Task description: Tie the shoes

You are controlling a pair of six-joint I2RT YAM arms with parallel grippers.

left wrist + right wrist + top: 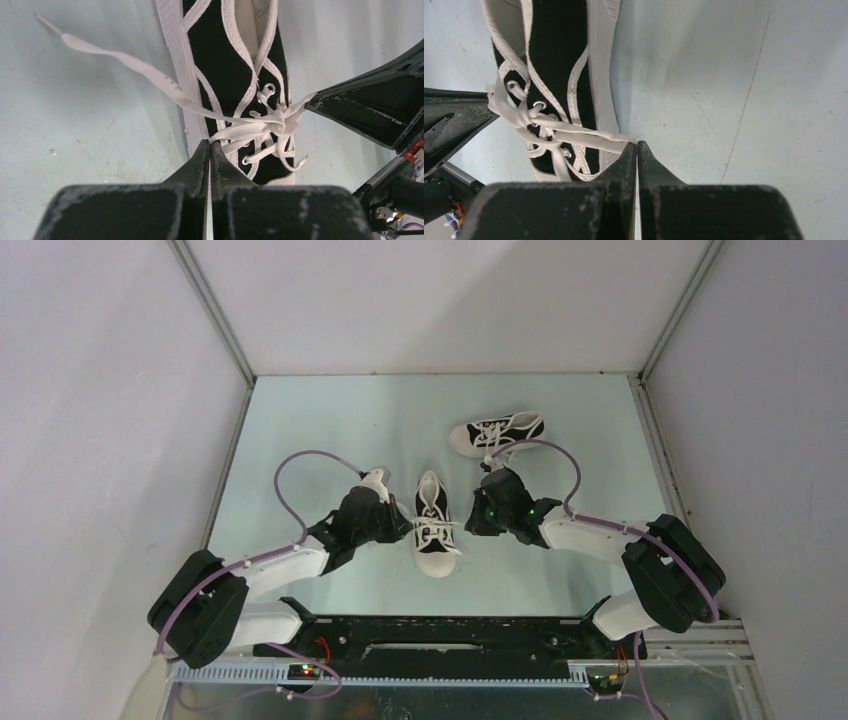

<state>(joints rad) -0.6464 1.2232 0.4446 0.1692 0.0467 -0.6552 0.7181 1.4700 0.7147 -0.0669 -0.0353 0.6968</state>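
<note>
One of the shoes (432, 502), black with a white toe cap, lies mid-table with its toe toward the arm bases. My left gripper (407, 527) is just left of it and my right gripper (468, 523) just right. In the left wrist view the left gripper (209, 146) is shut on a white lace loop running from the knot (281, 122) over the eyelets. In the right wrist view the right gripper (637, 146) is shut on the lace strand coming from the knot (524, 118). A loose lace end (115, 56) trails on the table. The other shoe (497, 433) lies on its sole farther back.
Pale green table (330, 420) with white walls on three sides. Purple cables arc over both arms. The black base rail (440, 635) runs along the near edge.
</note>
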